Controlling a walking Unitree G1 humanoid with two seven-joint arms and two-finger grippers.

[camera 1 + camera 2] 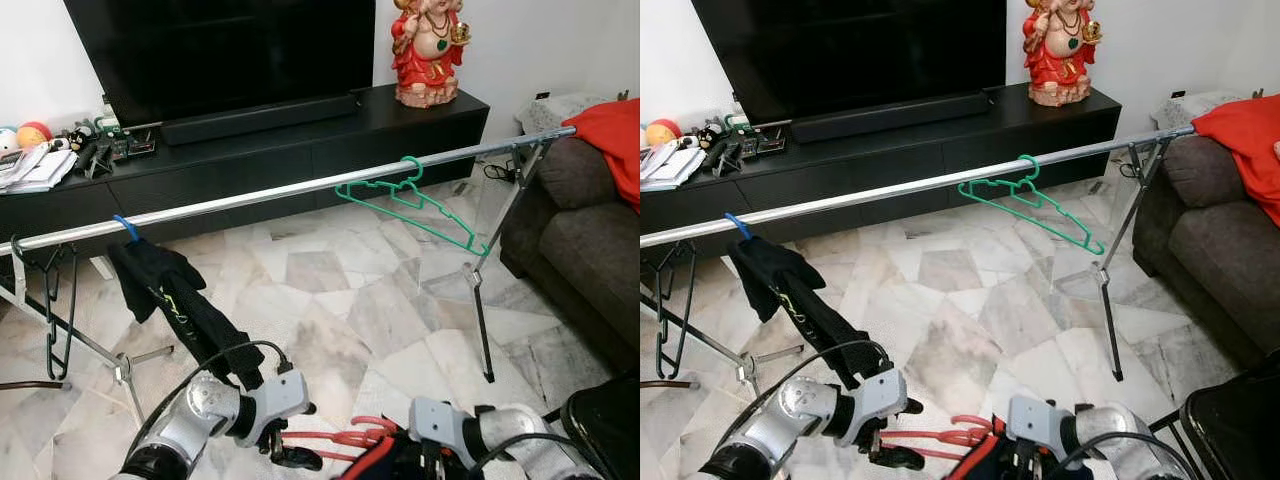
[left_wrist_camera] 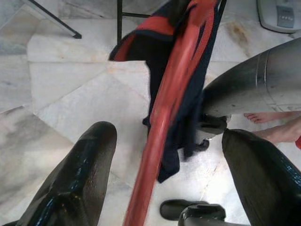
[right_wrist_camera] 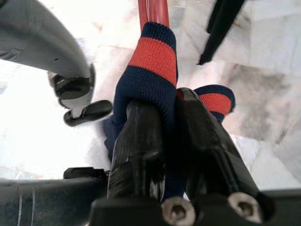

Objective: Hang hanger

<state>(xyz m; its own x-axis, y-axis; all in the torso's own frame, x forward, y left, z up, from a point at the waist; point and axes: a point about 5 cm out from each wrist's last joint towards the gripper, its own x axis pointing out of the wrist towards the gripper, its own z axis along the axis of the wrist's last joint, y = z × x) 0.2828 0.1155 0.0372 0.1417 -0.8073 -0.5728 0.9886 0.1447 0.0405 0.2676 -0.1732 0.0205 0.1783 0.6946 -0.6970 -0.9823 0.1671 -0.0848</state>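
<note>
Red hanger (image 1: 340, 437) low at the frame's bottom, well below the rail (image 1: 290, 190).
Head view: I see my left gripper (image 1: 283, 447) beside it. Left wrist: fingers (image 2: 75, 179) spread around the hanger. Right wrist: right gripper (image 3: 175, 141) clamps the navy-and-red garment (image 3: 153, 70).

red hanger (image 1: 335, 437), navy-red garment (image 3: 153, 70) draped, held low
</note>
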